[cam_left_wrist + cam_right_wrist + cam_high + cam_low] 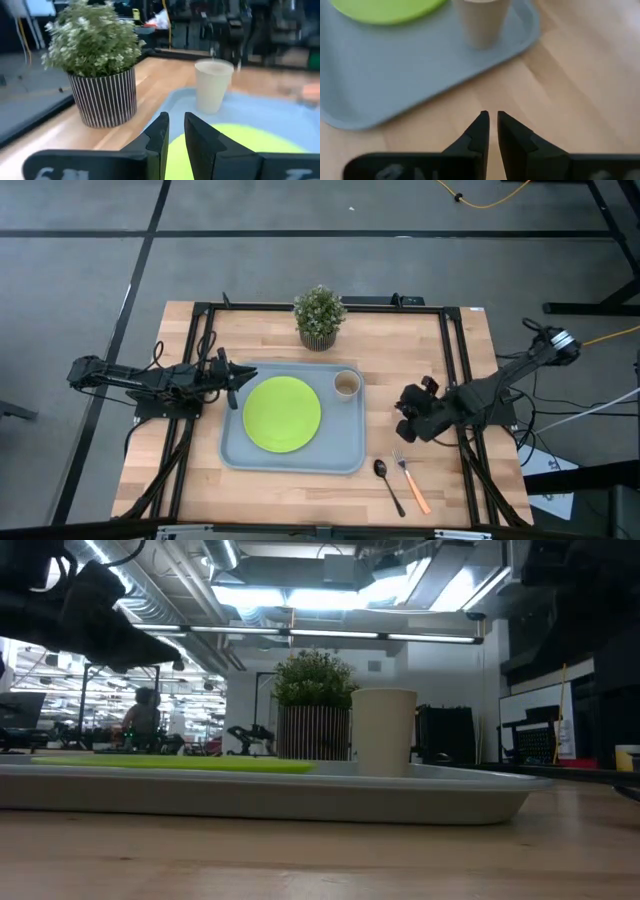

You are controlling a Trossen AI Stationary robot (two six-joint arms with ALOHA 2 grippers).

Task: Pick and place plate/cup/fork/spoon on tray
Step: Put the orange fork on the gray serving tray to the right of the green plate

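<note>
The lime-green plate (282, 413) lies flat in the grey-blue tray (240, 455). The beige cup (346, 384) stands upright in the tray's far right corner. The dark spoon (389, 485) and the orange-handled fork (411, 480) lie side by side on the table, near the tray's near right corner. My left gripper (237, 385) is shut and empty over the tray's left rim, pointing at the plate (235, 142) and cup (212, 85). My right gripper (403, 418) is shut and empty above bare table right of the tray (395, 85), a little beyond the fork's tines.
A potted plant (319, 315) in a striped pot stands behind the tray's far edge. Black frame rails (455, 370) run along the table's left, right and far sides. Bare wood lies right of the tray and along the near edge.
</note>
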